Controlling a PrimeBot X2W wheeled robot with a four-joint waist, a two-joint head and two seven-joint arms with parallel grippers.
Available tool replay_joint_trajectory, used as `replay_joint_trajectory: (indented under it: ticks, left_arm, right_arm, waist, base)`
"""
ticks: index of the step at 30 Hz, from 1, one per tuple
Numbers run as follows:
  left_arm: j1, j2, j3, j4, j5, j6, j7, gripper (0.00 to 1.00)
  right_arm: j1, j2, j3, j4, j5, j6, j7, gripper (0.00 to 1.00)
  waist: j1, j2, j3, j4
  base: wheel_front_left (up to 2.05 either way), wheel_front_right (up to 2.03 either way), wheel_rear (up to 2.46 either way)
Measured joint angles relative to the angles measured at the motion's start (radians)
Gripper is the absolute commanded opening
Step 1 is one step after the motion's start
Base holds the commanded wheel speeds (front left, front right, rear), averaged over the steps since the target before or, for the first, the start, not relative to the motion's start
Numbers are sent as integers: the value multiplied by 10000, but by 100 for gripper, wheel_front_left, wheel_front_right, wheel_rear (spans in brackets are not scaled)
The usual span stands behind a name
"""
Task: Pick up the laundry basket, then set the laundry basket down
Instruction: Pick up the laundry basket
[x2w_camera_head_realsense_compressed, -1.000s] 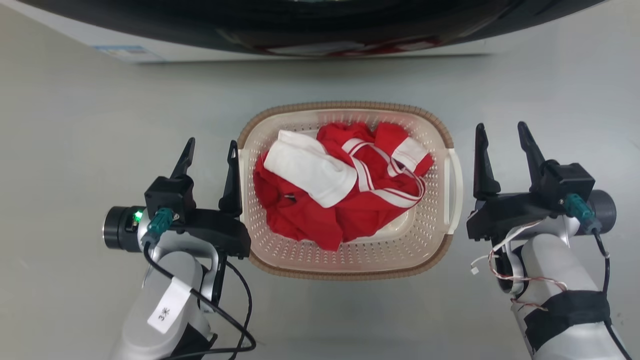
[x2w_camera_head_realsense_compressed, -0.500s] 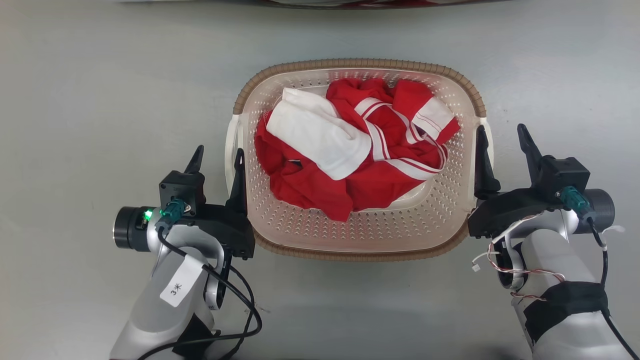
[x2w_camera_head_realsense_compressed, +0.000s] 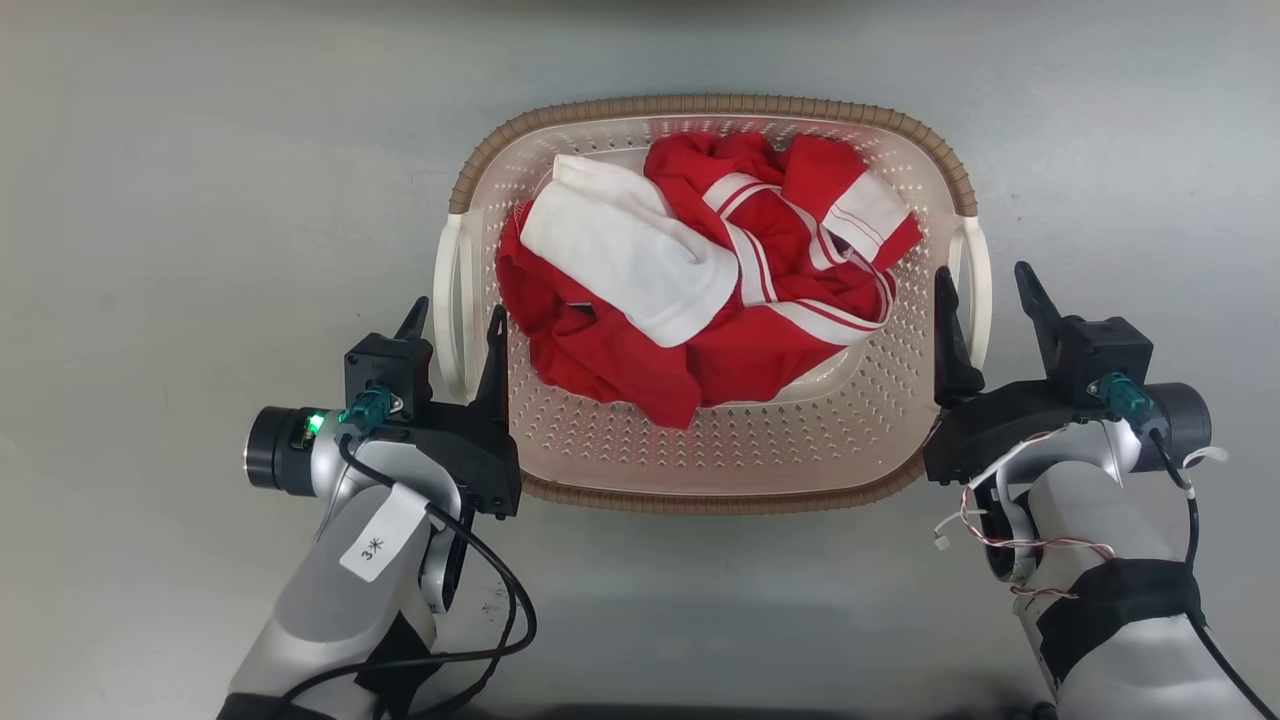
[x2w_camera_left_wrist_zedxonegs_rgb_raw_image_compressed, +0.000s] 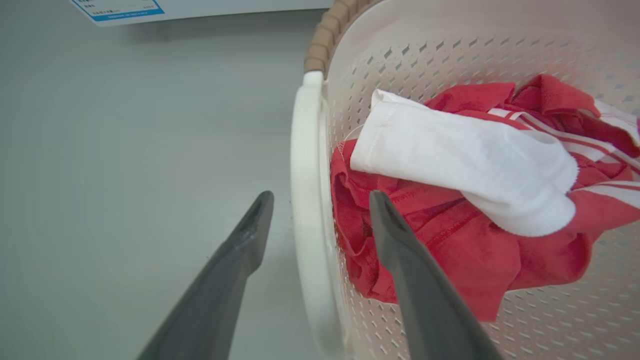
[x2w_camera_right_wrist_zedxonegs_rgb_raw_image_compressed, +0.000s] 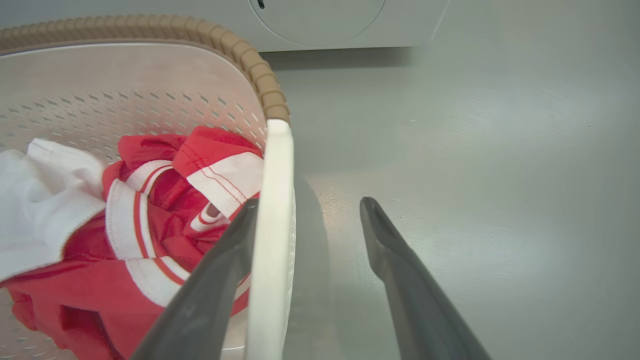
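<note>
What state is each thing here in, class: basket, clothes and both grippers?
laundry basket: upright, loaded.
red garment: crumpled inside the basket.
white garment: lying on the red one.
left gripper: open, jaws straddling the left handle.
right gripper: open, jaws straddling the right handle.

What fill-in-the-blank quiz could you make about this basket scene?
The basket holds red and ____ clothes. The left gripper and right gripper, both open, each straddle a white side ____ of it. Its rim is coloured ____.
Missing words: white; handle; brown.
</note>
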Motion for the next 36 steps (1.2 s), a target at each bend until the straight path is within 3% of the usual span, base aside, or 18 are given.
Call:
replay_joint_trajectory:
  ticks: [16,19,21,22,26,27,28,29,30,31,32,36]
  left_arm:
    - [-553,-2,-713,892,-598,-86,0,100]
    - [-682,0,-817,905,-658,-86,0,100]
    - [-771,-6,-959,940,-779,-88,0,100]
    - [-790,-8,-1011,955,-890,-94,0,99]
    - [-801,-6,-1308,1026,-1137,-94,0,65]
    - [-809,-6,-1365,1037,-1181,-94,0,50]
    - [-819,-2,-1446,1039,-1221,-94,0,44]
    - [-827,-2,-1547,1045,-1264,-90,0,44]
    - [-827,4,-1613,1074,-1302,-82,2,27]
    - [-829,36,-1662,1099,-1348,-82,2,8]
    - [-831,48,-1720,1110,-1421,-81,2,0]
    - [-943,50,-1973,1135,-1699,-36,4,0]
  right_arm:
    - [-673,19,405,947,77,109,0,100]
    - [-754,21,451,1093,88,174,0,74]
    - [-827,21,483,1189,102,174,0,48]
    - [-837,21,504,1210,119,174,-2,44]
    - [-845,23,685,1340,263,174,0,33]
    - [-852,23,721,1402,267,174,0,27]
    - [-865,25,746,1453,284,174,-2,19]
    - [-894,31,759,1494,351,169,-2,19]
    - [-935,31,771,1538,418,159,-2,0]
    - [-974,25,779,1570,458,155,-4,0]
    - [-1021,21,788,1595,514,111,-2,0]
    - [-1043,13,899,1749,780,27,-4,0]
  waist:
    - [0,0,352,60]
    - [0,0,357,76]
    - [0,0,356,90]
    - [0,0,355,96]
    - [0,0,345,122]
    - [0,0,342,127]
    - [0,0,339,132]
    - [0,0,335,137]
    - [0,0,330,142]
    - [0,0,325,147]
    - [0,0,319,152]
    - [0,0,278,173]
  base:
    - [0,0,0]
    - [0,0,0]
    - [0,0,0]
    - [0,0,0]
    - [0,0,0]
    - [0,0,0]
    - [0,0,0]
    - [0,0,0]
    - [0,0,0]
    - [0,0,0]
    - [0,0,0]
    - [0,0,0]
